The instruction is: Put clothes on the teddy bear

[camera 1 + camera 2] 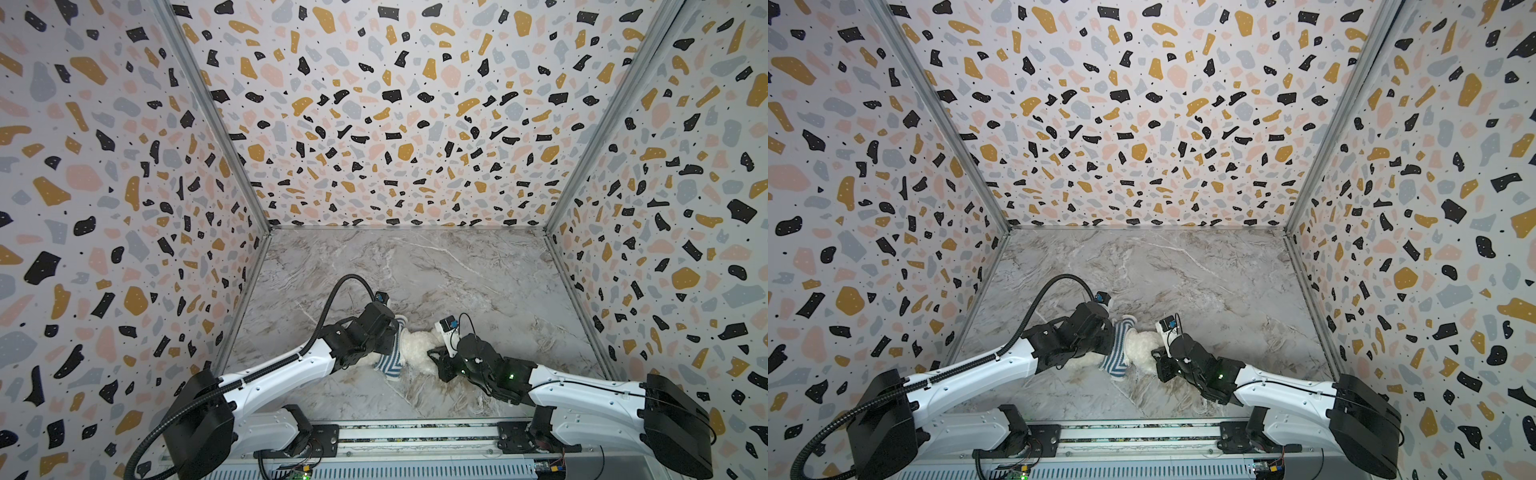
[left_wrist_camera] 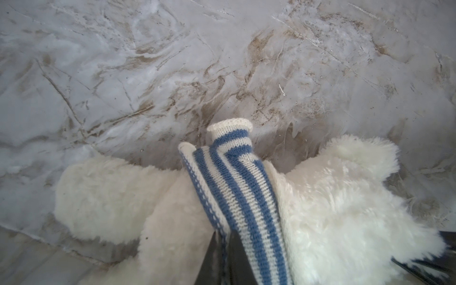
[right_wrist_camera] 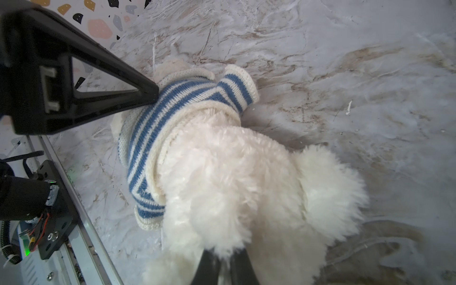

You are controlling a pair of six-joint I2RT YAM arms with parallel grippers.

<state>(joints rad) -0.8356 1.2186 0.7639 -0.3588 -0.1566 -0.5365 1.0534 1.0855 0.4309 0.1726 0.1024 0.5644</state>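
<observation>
1 teddy bear (image 3: 234, 177): fluffy cream plush, curly fur, lying on marble-look worktop (image 2: 123, 74) front-centre, btwn both arms. 1 knit sweater (image 2: 237, 187): blue/white stripes, cream ribbed hems, bunched round its body. L gripper (image 2: 224, 244) clamped on sweater hem. R gripper (image 3: 223, 259) pinched on bear's fur.

The teddy bear (image 1: 415, 345) lies on the table (image 1: 457, 270), shirt (image 1: 388, 365) around its body.

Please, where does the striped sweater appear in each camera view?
Top view: striped sweater low centre, around the teddy bear.
Top view: low centre again.
Left wrist: band across the fur, starting between the jaws.
Right wrist: wrapped round the bear's body.
Shared landmark: the bear's white fur bordering it.
</observation>
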